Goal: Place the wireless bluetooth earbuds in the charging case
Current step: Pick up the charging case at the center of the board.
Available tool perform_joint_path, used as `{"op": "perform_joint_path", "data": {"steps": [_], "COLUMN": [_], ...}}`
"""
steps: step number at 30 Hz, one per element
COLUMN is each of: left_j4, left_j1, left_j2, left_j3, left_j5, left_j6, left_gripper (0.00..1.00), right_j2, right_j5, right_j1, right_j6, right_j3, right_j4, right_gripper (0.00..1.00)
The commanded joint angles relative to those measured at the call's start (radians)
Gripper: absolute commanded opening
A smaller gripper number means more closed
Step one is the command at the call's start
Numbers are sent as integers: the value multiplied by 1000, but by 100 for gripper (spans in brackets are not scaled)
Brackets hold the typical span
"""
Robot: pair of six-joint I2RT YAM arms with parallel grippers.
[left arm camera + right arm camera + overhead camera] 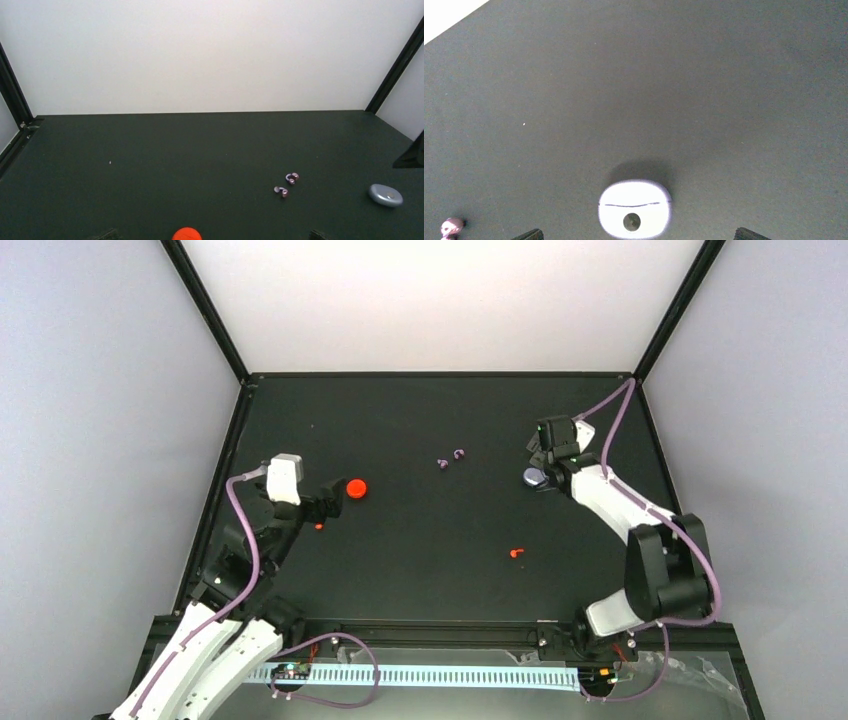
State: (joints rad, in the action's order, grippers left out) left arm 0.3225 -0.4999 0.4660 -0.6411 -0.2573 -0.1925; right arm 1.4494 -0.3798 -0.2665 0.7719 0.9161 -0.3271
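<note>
Your black tabletop (420,580) carries everything. Your right claw (543,462) hangs spread wide at the right rear, holding nothing. The charging case (635,208) lies directly under it on the tabletop. From the wrist, the case sits between the fingertips with its long axis running across from one finger toward the other, so the right arm is plainly the nearer. Your left claw (330,502), also spread and empty, sits well apart on the left, just beside the red cap (356,488). The wireless bluetooth earbuds (443,464) lie close together, left of the case.

Only the right wrist view shows a seam across the case. The lid looks shut to me, though that picture is soft. That view catches one bud at its lower left edge, while the left wrist view shows both.
</note>
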Motion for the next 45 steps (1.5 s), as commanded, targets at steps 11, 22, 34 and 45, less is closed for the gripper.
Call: {"op": "perform_joint_path", "data": {"steps": [11, 22, 34, 45], "left_j4": [-31, -31, -36, -32], "left_j1": [-25, -31, -33, -40], "left_j2": [-19, -18, -15, -28], "left_j3": [8, 9, 8, 9], "left_j5": [6, 5, 6, 8], "left_j6": [44, 49, 53, 54], "left_gripper": [99, 99, 99, 99], "right_j2": [279, 359, 364, 281], "right_j5": [39, 141, 248, 200], "right_j1": [10, 9, 1, -42], "right_j6": [-32, -124, -177, -194], "right_j3": [215, 236, 203, 135], "right_j4": [-122, -82, -59, -42], "right_gripper": [98, 98, 95, 94]}}
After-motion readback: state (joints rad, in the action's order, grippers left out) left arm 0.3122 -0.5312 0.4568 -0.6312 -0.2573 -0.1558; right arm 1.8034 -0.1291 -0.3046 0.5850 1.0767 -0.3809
